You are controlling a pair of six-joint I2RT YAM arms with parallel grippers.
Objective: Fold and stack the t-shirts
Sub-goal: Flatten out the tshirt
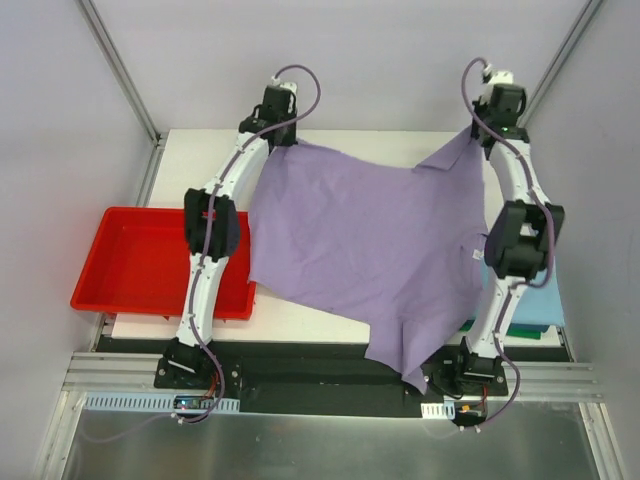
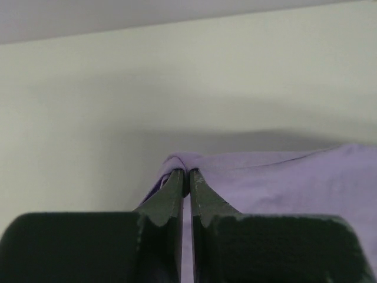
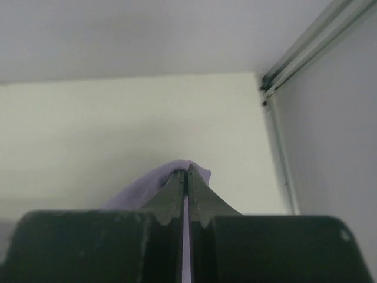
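I had the left hand (image 2: 187, 174) clenched on the far-left corner of the lavender t-shirt (image 1: 370, 240), and the right hand (image 3: 187, 171) clenched on its far-right corner. The cloth spread between them over the white surface (image 1: 200, 160), its near end trailing off the near edge by the right arm's base. A light blue t-shirt (image 1: 545, 295) lay under the right arm with a dark green t-shirt (image 1: 530, 328) showing at its near edge, and the red tray (image 1: 140, 265) sat at the surface's left side.

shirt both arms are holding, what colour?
Plain lavender purple t-shirt; clearest in the top external view.
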